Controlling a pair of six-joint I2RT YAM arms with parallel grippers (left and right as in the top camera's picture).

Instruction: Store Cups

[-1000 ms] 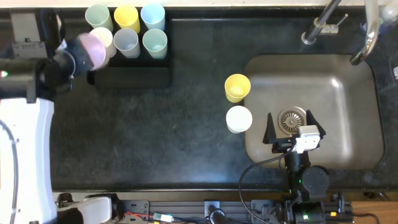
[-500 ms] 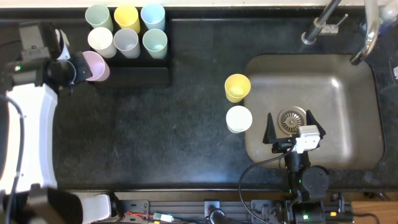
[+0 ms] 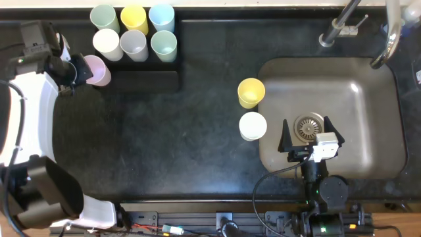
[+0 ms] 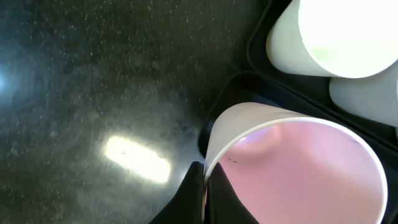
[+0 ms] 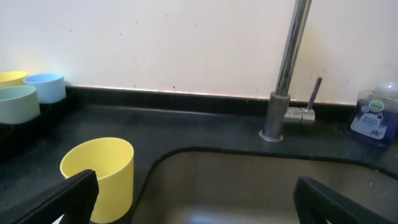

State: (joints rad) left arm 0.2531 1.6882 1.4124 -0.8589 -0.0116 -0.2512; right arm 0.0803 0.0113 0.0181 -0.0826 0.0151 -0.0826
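A dark, speckled stone countertop [image 3: 164, 145] runs the width of the kitchen, with a steel sink [image 3: 368, 85] set into its right side and a round drain [image 3: 308, 126] in the basin floor. A chrome faucet [image 5: 287, 68] rises behind the sink against a plain white wall [image 5: 155, 37], with a blue soap bottle [image 5: 375, 115] near it. A bright patch of reflected light [image 4: 137, 158] glints off the counter.

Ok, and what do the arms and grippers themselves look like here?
The left arm has a white curved shell with black joints and a black left gripper. The right arm is black, with a white block at the wrist, a black cable looping beside it, and a right gripper with black fingers.
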